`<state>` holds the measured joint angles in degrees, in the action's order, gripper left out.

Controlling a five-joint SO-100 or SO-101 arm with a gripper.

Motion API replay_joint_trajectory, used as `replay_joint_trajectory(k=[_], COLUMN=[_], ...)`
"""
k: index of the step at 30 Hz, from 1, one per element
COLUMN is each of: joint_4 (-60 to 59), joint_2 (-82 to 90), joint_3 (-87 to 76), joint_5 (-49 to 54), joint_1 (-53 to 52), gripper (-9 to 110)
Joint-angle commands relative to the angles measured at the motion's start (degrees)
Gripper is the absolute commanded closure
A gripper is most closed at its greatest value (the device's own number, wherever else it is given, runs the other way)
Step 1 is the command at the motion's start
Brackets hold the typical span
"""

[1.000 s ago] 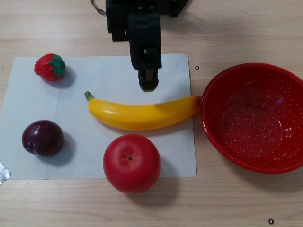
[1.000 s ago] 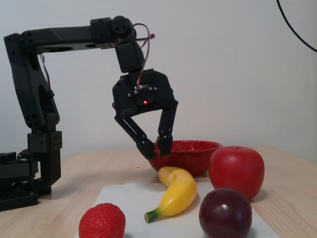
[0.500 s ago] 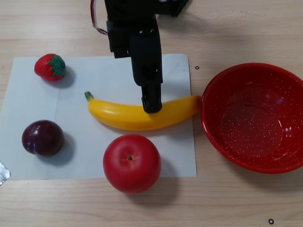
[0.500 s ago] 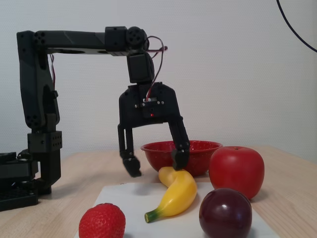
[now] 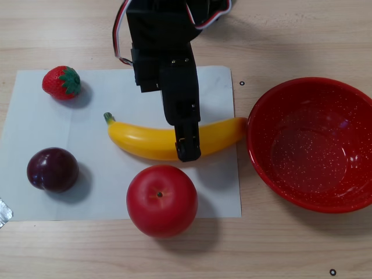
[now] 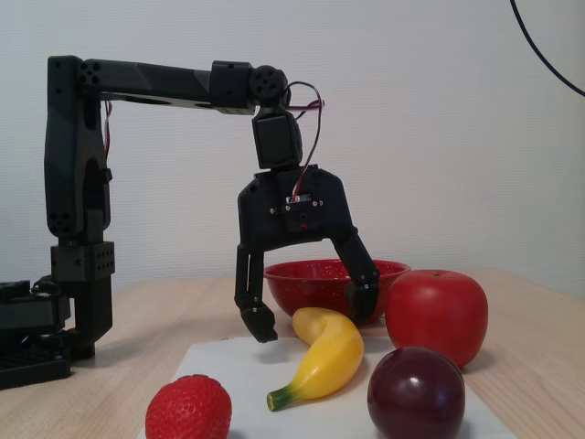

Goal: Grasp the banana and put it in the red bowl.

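The yellow banana [image 5: 139, 142] lies on a white sheet, its orange-tinged end touching the red bowl [image 5: 314, 145] on the right in the other view. My gripper [image 5: 186, 132] is open and low over the banana's middle. One finger is on each side of the fruit. In the fixed view the gripper [image 6: 312, 315] straddles the banana [image 6: 329, 357], its fingertips [image 6: 260, 326] hanging just above the sheet, apart from the peel. The red bowl [image 6: 388, 272] stands behind, holding nothing.
A red apple [image 5: 161, 199] sits close beside the banana, near one finger. A dark plum [image 5: 52, 169] and a strawberry [image 5: 61, 82] lie on the white paper [image 5: 35, 128]. The arm's base [image 6: 55, 311] stands at the left of the fixed view.
The gripper opened wide, reached forward over the banana toward the apple, and came down so its fingers now flank the fruit. The fruits and bowl have not moved.
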<state>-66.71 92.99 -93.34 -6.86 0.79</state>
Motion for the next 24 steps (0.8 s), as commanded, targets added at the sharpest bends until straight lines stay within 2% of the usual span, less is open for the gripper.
replay_joint_trajectory(k=[1,24], joint_4=[2.3,8.3], joint_2=[1.8,-4.0], joint_3=[5.9,4.5], joint_5=[-1.0,-2.4], joint_1=[0.0,0.4], gripper=[63,64])
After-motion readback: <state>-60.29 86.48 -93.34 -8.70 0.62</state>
